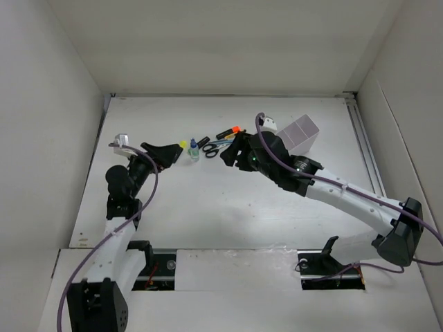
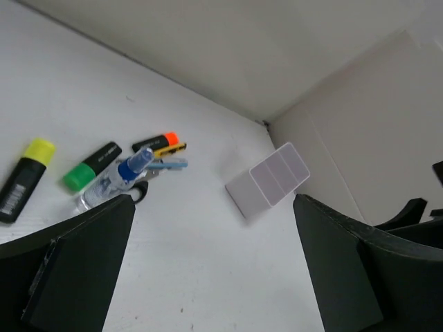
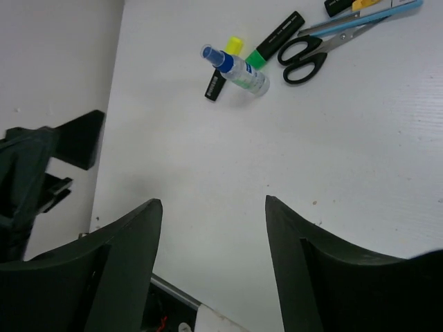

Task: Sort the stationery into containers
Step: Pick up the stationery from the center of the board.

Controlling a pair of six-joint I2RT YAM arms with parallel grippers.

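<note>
Left gripper [image 2: 211, 277]: jaws wide apart, nothing held. Right gripper [image 3: 214, 263]: same. In the top view I see the bottle [image 1: 194, 150], scissors [image 1: 211, 149] and orange-capped marker [image 1: 228, 131] clustered upper centre, with the white box [image 1: 302, 131] right of them.

The left gripper [image 1: 168, 153] hovered to the left of the white box [image 1: 302, 133], jaws spread wide and empty. The right gripper [image 1: 232, 155] hovered farther from the box, also on its left, jaws likewise apart and empty.
</note>
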